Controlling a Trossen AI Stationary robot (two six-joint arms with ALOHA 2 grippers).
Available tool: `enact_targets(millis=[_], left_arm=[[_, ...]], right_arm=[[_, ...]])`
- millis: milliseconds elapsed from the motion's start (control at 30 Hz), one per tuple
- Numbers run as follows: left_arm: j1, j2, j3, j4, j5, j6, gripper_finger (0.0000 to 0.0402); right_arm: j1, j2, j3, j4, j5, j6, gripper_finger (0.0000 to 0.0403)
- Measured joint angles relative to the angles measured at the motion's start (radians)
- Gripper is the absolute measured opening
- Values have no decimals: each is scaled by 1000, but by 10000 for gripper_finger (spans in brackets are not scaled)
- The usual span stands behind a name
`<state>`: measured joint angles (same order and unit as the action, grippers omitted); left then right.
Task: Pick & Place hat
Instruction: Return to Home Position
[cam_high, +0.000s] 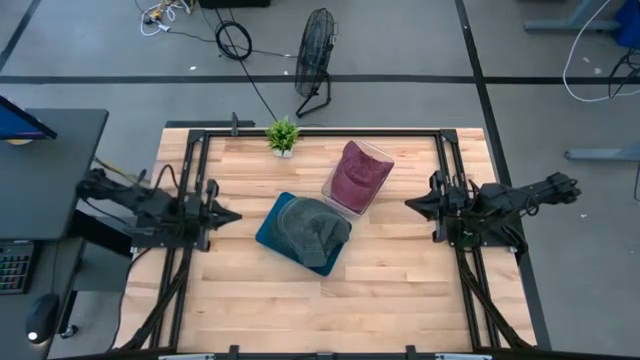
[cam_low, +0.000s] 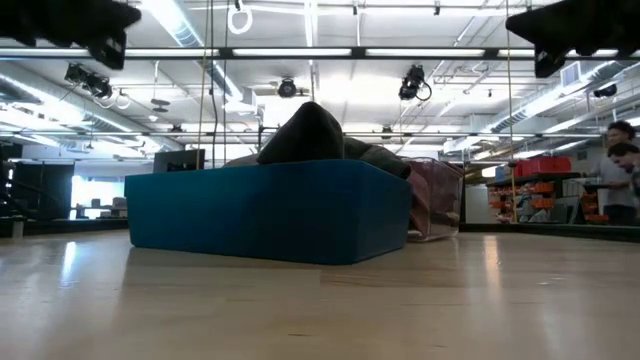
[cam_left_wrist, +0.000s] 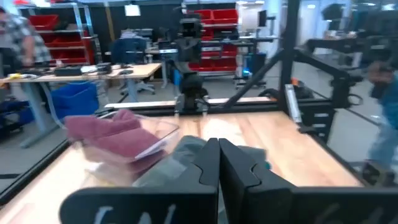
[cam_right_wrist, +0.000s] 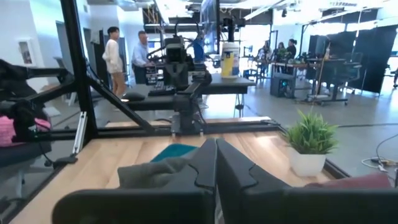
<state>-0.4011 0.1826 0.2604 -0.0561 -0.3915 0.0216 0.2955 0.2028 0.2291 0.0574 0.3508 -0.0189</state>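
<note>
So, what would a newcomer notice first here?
The blue bin at mid-table, heaped with gray caps. Just behind it, a clear bin holds a maroon hat. Both arms sit at the table's sides, left pincer and right pincer shut.

- It was a robotics lab or workshop.
- Behind the workbenches (cam_left_wrist: 93, 71) stood rows of red storage bins (cam_left_wrist: 217, 62).
- Loose cables (cam_high: 234, 40) and a fan (cam_high: 317, 45) sat on the concrete floor (cam_high: 400, 40).

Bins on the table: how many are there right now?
2. A blue bin at mid-table, heaped with gray caps; a clear bin by its far right corner, holding maroon fabric. None looks hidden.
</note>
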Motion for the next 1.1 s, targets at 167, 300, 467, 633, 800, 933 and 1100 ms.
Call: enact_targets(millis=[167,300,467,633,800,933,1100], left_arm=[[87,-72,-38,2,41,-1,3],[137,-108,-58,20,133,-10,3],[170,-114,-140,81,134,-10,3],[189,-113,-236,193,134,-11,3],[204,-111,-251,192,134,-48,3],[204,-111,-251,200,134,-53,3],[204,-111,-251,176,131,-43,3]], right_arm=[[0,-54,-41,3,25,-23,9],[0,-94,-78,3,35,-16,9],[0,-124,-124,18,35,-16,9],[0,-140,-164,26,35,-13,9],[0,-140,-209,28,61,22,9],[0,-138,-215,10,61,45,9],[0,-142,-214,8,68,4,9]])
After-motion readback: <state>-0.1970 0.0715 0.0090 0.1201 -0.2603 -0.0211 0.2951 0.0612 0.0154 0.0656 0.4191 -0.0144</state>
